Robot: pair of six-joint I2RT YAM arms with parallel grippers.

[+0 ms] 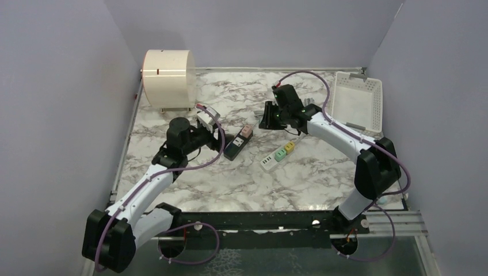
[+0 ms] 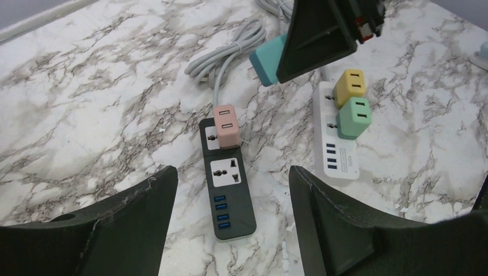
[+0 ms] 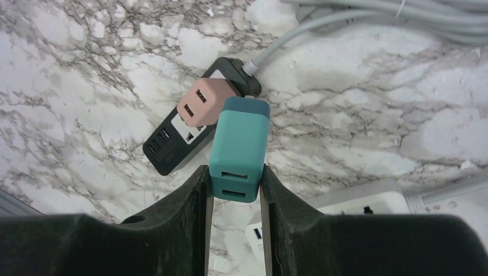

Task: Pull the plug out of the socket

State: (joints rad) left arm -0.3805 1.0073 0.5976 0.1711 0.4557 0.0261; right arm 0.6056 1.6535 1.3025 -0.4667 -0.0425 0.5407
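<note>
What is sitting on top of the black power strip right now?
On the black power strip, a pink plug adapter sits in the socket nearest the cord, hiding that socket's face. The second socket is empty; the blue USB ports are uncovered.

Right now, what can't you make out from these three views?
- Teal plug prongs: unseen in the right wrist view; in the left wrist view the right gripper, shut on the plug, covers most of it.
- White strip cord: left wrist view, partly behind that gripper.
- Black strip free socket: right wrist view, partly behind the pink plug.
- Pink plug seating: top view, too small.
</note>
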